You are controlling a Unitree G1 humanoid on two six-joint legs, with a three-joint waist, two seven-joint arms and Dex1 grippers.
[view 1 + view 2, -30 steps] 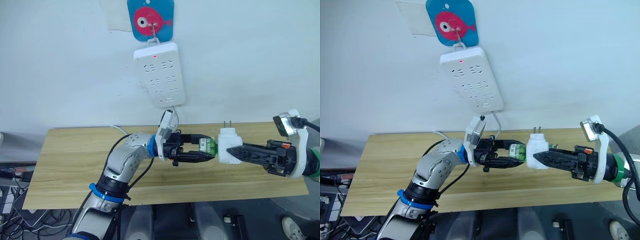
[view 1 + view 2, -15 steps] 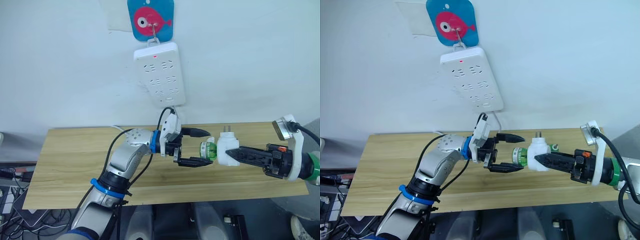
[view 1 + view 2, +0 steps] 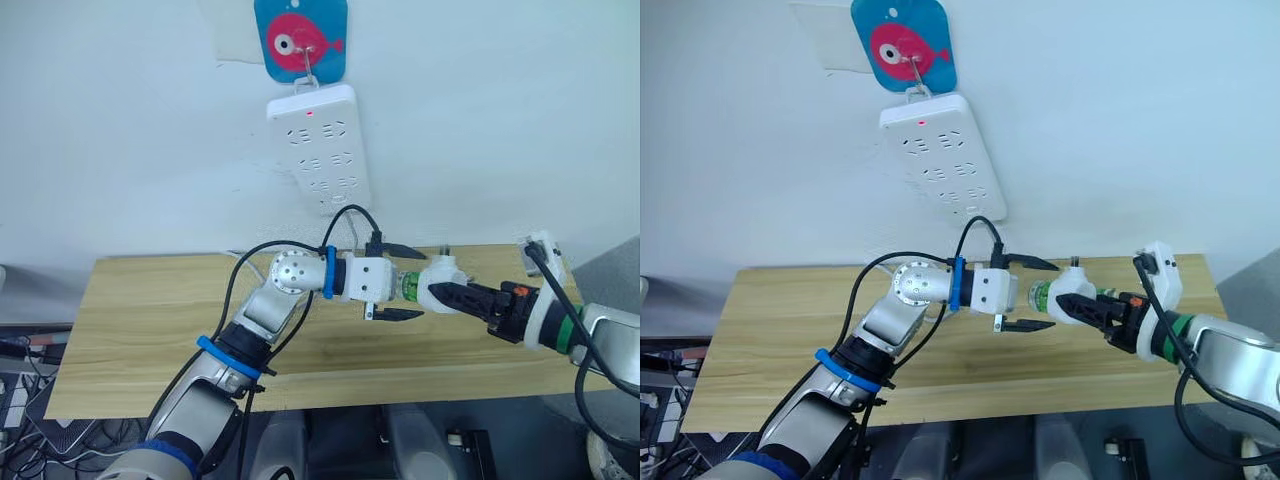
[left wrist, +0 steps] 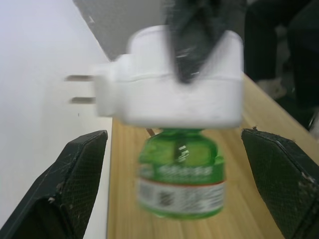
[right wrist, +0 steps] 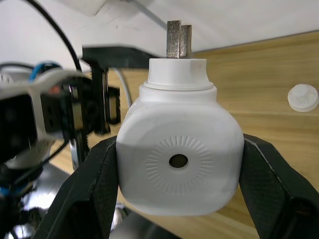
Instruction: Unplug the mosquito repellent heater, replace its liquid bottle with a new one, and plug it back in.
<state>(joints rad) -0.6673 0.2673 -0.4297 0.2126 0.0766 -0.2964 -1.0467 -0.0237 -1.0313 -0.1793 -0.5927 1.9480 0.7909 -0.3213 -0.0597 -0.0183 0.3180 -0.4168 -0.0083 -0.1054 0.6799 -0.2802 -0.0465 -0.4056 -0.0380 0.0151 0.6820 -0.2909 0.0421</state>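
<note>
While the right gripper (image 3: 447,291) clamps the mosquito repellent heater (image 3: 440,283) by its sides at the centre right of the head view, prongs up, the green liquid bottle (image 4: 180,172) juts out toward the left gripper (image 3: 400,282). Its fingers stand spread, one on each side of the bottle without touching, apparently lined up to grasp and twist it. A white cap (image 5: 303,96) lies on the wooden table (image 3: 140,330).

Silver arms, blue rings, black cables, black-fingered tools.
</note>
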